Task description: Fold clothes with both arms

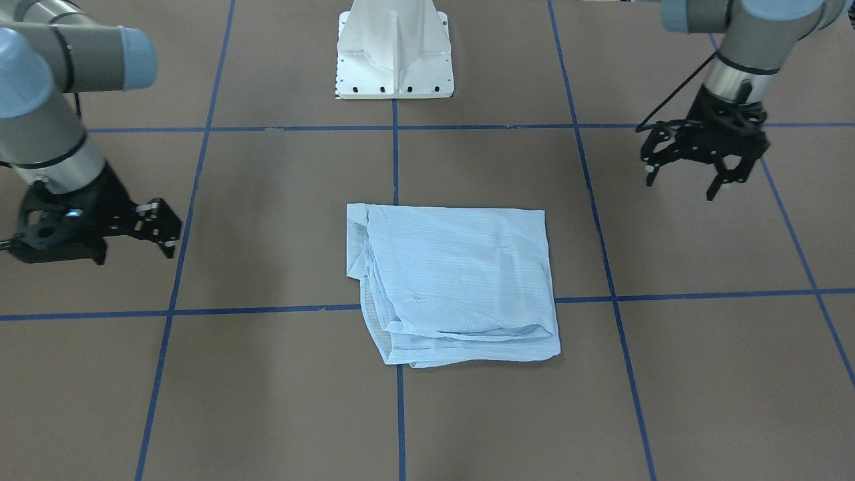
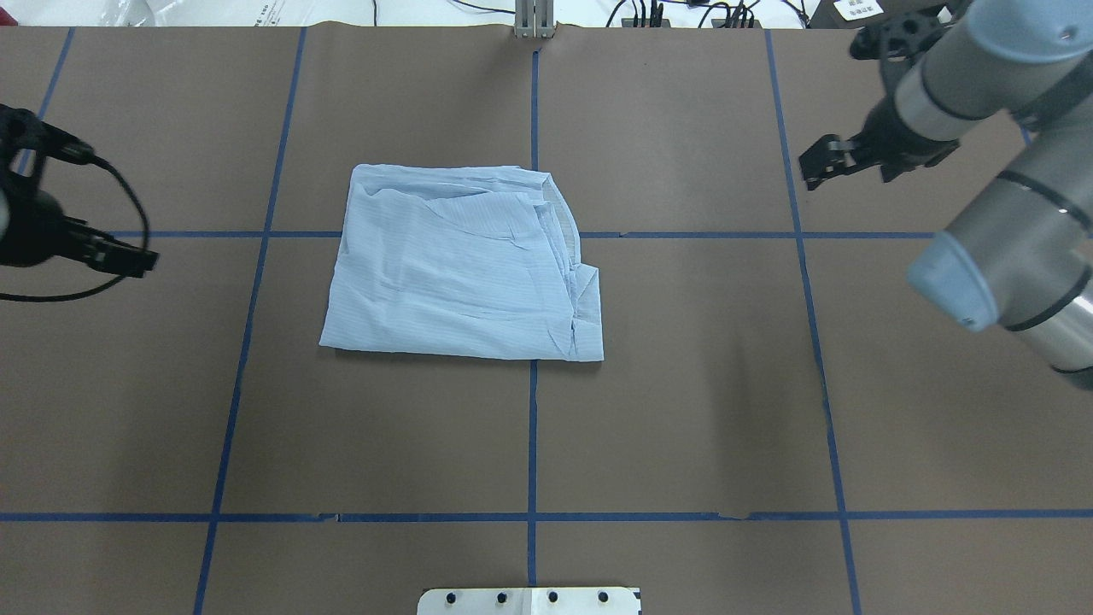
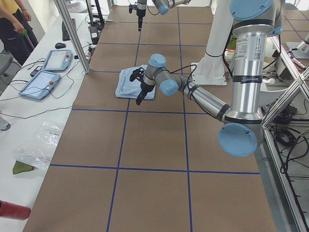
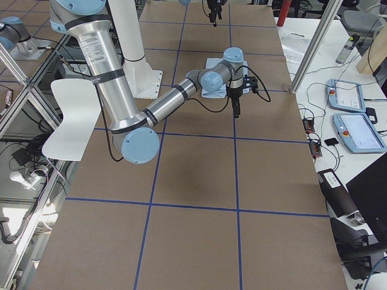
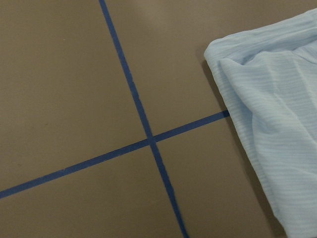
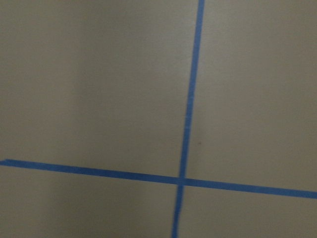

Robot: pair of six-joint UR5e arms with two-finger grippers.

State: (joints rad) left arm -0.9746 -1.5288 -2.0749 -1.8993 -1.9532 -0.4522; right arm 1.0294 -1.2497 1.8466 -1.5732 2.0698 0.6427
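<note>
The clothes are one light blue striped shirt (image 1: pixel 461 280) lying folded into a rough rectangle on the brown table, a little left of centre in the overhead view (image 2: pixel 452 265). Neither arm touches it. My left gripper (image 1: pixel 681 186) hovers well off to the shirt's side, its fingers (image 1: pixel 715 190) spread open and holding nothing. The left wrist view shows only one shirt corner (image 5: pixel 277 124). On the opposite side my right gripper (image 1: pixel 163 230) hangs away from the cloth; it looks open and holds nothing. The right wrist view shows only bare table.
Blue tape lines (image 2: pixel 531 427) divide the brown table into squares. The white pedestal base (image 1: pixel 394 53) stands at the robot's edge. Beyond the far edge are tablets (image 3: pixel 46 72), cables and a person (image 3: pixel 12 24) standing.
</note>
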